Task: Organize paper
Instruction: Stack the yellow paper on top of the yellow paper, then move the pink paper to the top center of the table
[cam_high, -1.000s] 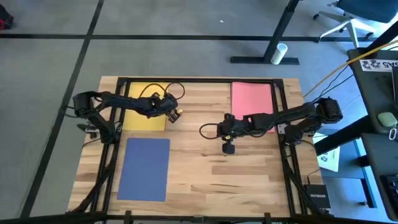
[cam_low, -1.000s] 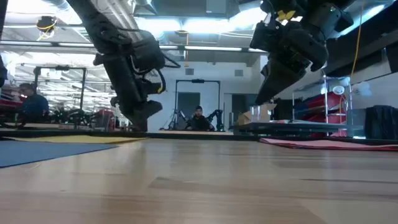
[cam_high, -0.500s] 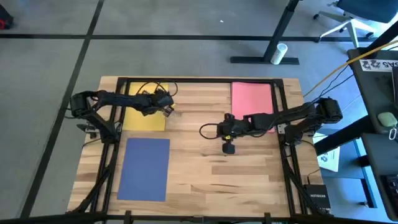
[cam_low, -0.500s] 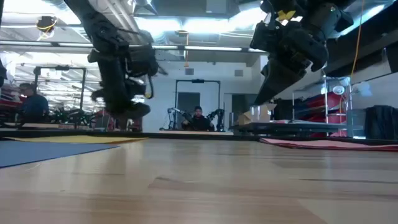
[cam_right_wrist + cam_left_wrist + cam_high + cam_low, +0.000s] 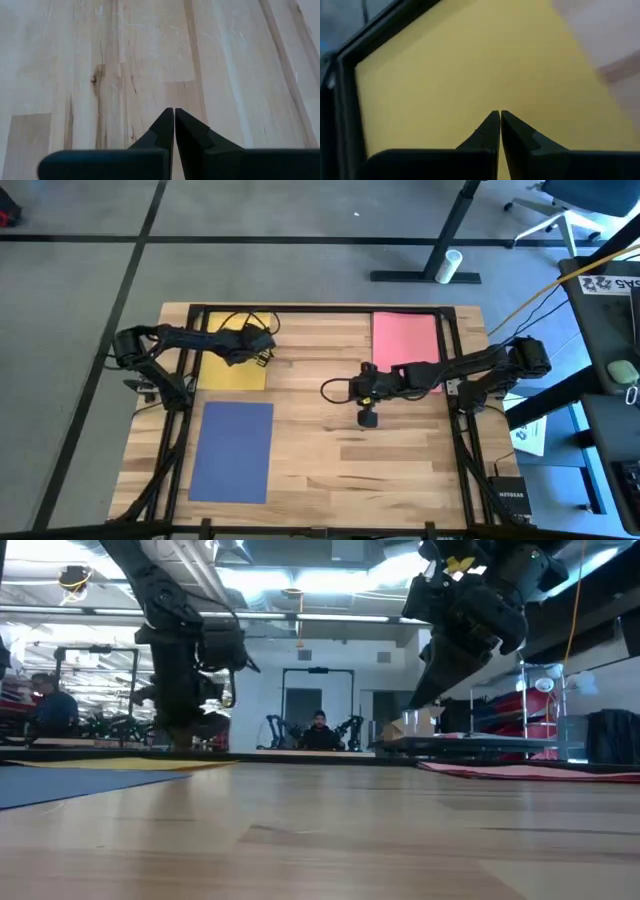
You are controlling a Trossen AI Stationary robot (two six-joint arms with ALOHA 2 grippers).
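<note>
Lying flat on the wooden surface [image 5: 330, 450]: three coloured sheets, one each. Yellow sheet [image 5: 232, 370] at the far left corner, navy blue sheet [image 5: 232, 452] just nearer than it, pink sheet [image 5: 405, 340] at the far right. Left pincer [image 5: 264, 356] clenched, empty, over the yellow sheet's right edge. Right pincer [image 5: 368, 418] clenched, empty, above bare wood right of the navy blue sheet, well apart.

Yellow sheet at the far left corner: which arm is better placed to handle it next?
Left, probably. The left pincer is over the yellow sheet with its fingers shut, and its wrist view is filled with yellow. The right pincer, also shut, hangs over bare wood mid-table, nearer the pink sheet.
</note>
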